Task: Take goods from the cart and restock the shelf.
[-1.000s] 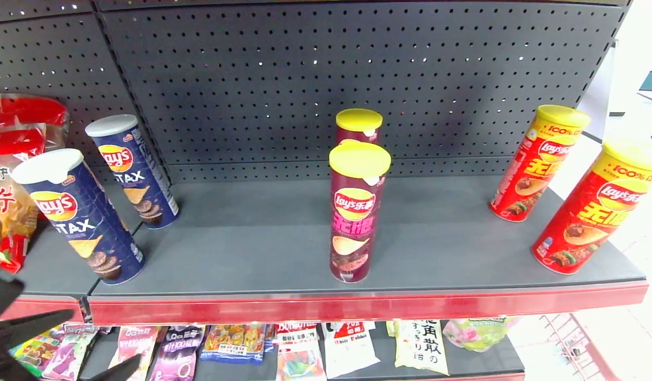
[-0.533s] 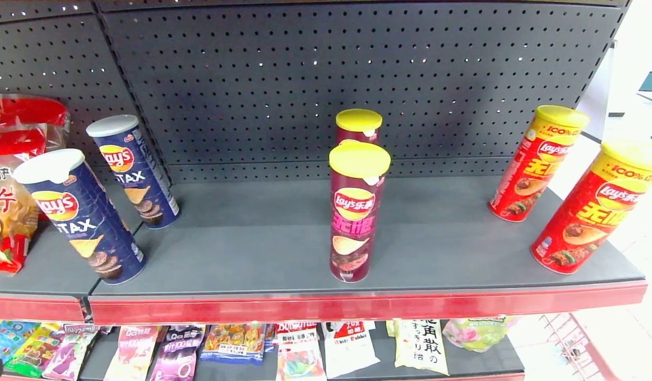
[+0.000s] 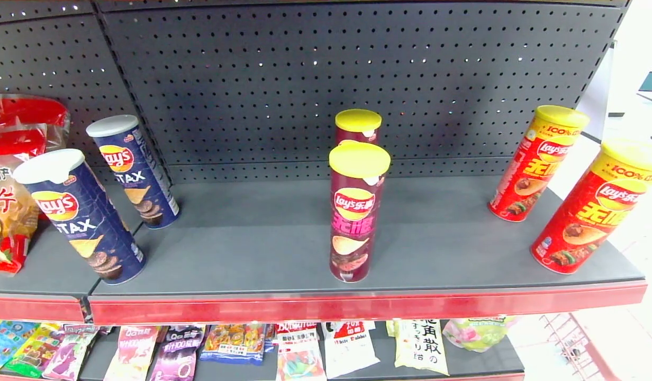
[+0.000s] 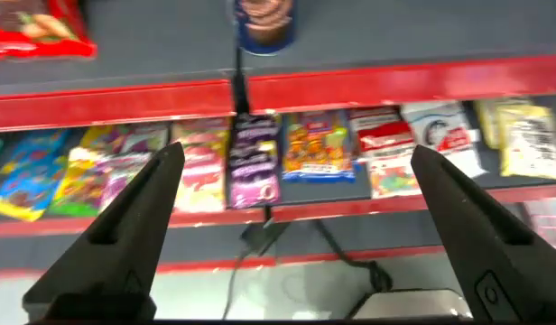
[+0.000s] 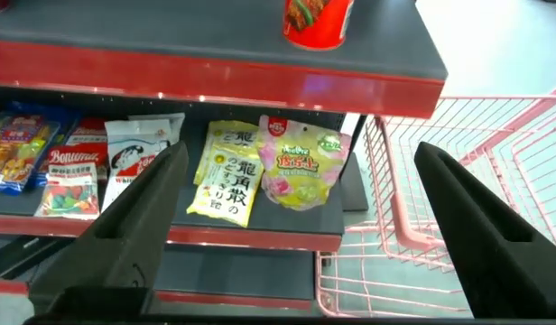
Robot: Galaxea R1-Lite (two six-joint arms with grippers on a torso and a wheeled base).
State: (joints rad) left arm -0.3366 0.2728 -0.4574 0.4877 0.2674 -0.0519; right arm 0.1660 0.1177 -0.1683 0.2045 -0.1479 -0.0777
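Observation:
The grey shelf (image 3: 252, 248) with a red front lip carries two blue cans (image 3: 77, 211) at the left, two maroon cans (image 3: 355, 211) one behind the other in the middle, and two red cans (image 3: 596, 206) at the right. My left gripper (image 4: 301, 235) hangs open and empty below the shelf lip, in front of the lower shelf, under a blue can (image 4: 264, 23). Also open and empty, my right gripper (image 5: 301, 235) sits low near the shelf's right end, beneath a red can (image 5: 319, 23). A pink wire cart (image 5: 384, 190) stands to its right.
Snack bags (image 3: 231, 344) lie in a row on the lower shelf. Red chip bags (image 3: 8, 174) crowd the far left of the upper shelf. Wide bare gaps separate the can groups. A perforated back panel (image 3: 331, 79) closes the shelf behind.
The left gripper's dark fingers, seen at the head view's bottom left a second ago, have dropped out of that view. The cans have not moved.

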